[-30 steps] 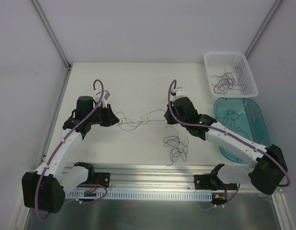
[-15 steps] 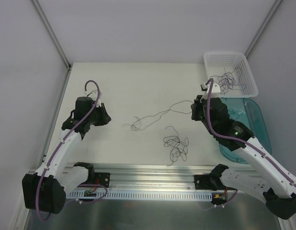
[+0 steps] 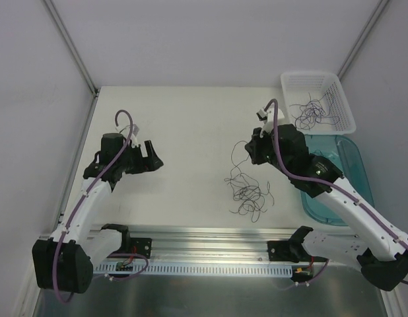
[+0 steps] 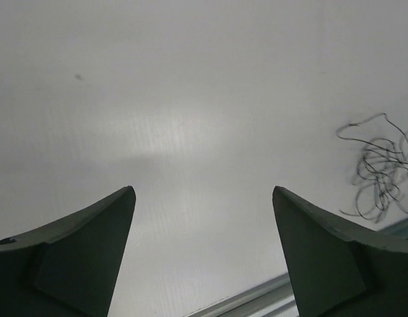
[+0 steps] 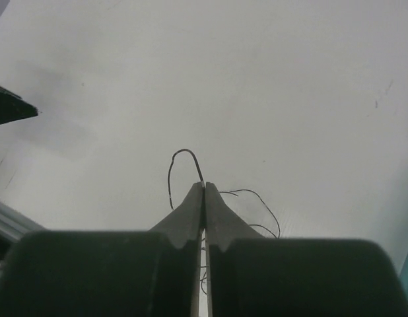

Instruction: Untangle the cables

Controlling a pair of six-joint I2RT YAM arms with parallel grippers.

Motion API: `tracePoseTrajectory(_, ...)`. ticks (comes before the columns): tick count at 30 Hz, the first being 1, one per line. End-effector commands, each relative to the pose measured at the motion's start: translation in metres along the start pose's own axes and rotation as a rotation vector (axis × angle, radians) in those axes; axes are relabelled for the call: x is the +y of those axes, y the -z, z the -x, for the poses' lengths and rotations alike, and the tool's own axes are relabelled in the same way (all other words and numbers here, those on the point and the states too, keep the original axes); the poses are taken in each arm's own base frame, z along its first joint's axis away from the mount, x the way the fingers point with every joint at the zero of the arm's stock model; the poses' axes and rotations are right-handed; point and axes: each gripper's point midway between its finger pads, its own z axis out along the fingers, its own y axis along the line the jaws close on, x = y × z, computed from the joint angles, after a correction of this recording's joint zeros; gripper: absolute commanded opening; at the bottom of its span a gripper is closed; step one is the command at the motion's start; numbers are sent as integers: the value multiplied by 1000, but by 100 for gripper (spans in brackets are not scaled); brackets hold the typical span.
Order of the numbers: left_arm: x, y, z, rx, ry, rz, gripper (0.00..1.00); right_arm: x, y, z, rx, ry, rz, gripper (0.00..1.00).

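Note:
The cables lie as a loose dark wad on the white table, front of centre, and show in the left wrist view as a wad at the right edge. One thin strand rises from the wad to my right gripper, which hangs above the table, shut on that strand; a loop of it pokes out past the gripper's tips. My left gripper hovers over bare table at the left, open and holding nothing.
A white basket at the back right holds more dark strands. Next to it a teal tray also holds strands, partly hidden by the right arm. A metal rail runs along the near edge.
My left gripper has opened and let go of the strand, which no longer stretches between the arms. The right gripper swung right, then back left, with the strand drooping to the wad.

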Motion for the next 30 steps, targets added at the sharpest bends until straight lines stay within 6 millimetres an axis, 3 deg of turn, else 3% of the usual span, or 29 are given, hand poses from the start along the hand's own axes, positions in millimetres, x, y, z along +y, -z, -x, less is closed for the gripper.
tracePoseTrajectory(1,-70,22,13,-85,-143,-310,87,34,22,40,-81,34,181,1)
tracePoseTrajectory(3,-97,37,18,-143,-210,-420,96,50,33,50,-81,70,259,1)
tracePoseTrajectory(5,-128,52,10,-143,-248,-562,99,59,43,61,-102,81,302,1)
tracePoseTrajectory(11,-192,89,-3,-202,-336,-809,99,85,65,85,-172,52,446,1)
tracePoseTrajectory(13,-205,94,-3,-233,-369,-834,99,91,68,89,-177,46,477,1)
tracePoseTrajectory(23,-261,89,-36,-260,-475,-922,99,113,69,89,-172,24,544,1)
tracePoseTrajectory(30,-279,71,-56,-238,-466,-874,79,109,69,83,-171,16,521,1)
